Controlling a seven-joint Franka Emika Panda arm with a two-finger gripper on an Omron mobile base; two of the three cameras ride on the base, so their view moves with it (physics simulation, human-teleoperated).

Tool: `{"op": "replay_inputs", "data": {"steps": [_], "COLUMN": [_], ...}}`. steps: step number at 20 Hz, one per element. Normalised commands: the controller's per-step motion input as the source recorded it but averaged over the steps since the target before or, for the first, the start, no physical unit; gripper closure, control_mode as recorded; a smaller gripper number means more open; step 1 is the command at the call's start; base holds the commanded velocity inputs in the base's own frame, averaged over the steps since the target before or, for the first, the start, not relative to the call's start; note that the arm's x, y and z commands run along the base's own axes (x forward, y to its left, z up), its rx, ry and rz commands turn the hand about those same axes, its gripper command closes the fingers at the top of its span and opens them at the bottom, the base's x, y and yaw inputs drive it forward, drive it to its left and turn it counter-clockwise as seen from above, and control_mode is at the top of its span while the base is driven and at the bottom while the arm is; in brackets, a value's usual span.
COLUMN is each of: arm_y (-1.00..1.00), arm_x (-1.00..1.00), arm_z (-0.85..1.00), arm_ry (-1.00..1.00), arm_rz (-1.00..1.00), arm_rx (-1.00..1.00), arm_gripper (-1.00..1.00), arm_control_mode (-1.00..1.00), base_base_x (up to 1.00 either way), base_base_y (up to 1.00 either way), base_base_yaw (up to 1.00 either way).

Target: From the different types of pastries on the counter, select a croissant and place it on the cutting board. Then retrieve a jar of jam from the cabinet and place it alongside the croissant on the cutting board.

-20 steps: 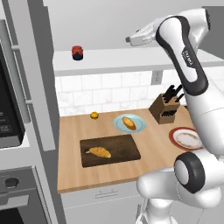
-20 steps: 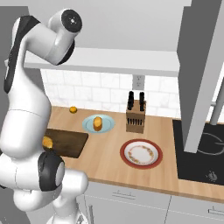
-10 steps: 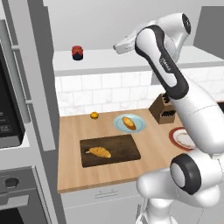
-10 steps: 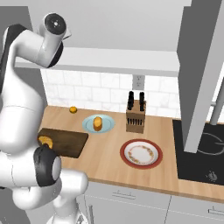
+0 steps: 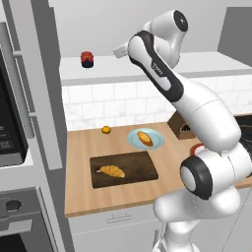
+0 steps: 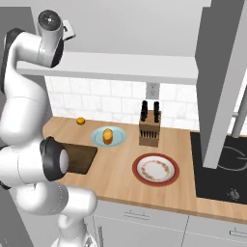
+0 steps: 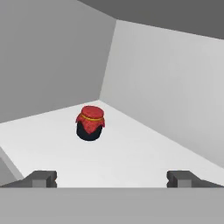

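Red-capped, the jar of jam (image 7: 90, 123) stands upright on the cabinet (image 5: 206, 61) shelf, well ahead of the tool (image 7: 112, 178), whose tips are spread wide and empty. To do this well, advance level along the shelf, centre the jar between the tips, then close around its dark body. The croissant (image 5: 112, 171) already lies on the cutting board (image 5: 142, 165).

One jar of jam (image 5: 87, 59), two pastries (image 5: 129, 155), two plates (image 6: 156, 169), one cutting board (image 5: 142, 173), one orange fruit (image 5: 106, 130).
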Motion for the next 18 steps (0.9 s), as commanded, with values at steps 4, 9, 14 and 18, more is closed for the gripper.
{"op": "replay_inputs", "data": {"steps": [4,9,14,18], "arm_y": [0.07,0.43,0.17,0.18], "arm_x": [0.01,0.11,0.03,0.04], "arm_z": [0.00,0.00,0.00,-0.06], "arm_ry": [0.00,0.00,0.01,0.00], "arm_rz": [0.00,0.00,0.00,0.00], "arm_rx": [0.00,-0.01,-0.01,-0.02], "arm_gripper": [-1.00,-1.00,-1.00,-1.00], "arm_control_mode": [-1.00,-1.00,-1.00,-1.00], "base_base_x": [0.00,0.00,0.00,0.00], "base_base_y": [0.00,0.00,0.00,0.00], "base_base_yaw": [0.00,0.00,0.00,0.00]}}
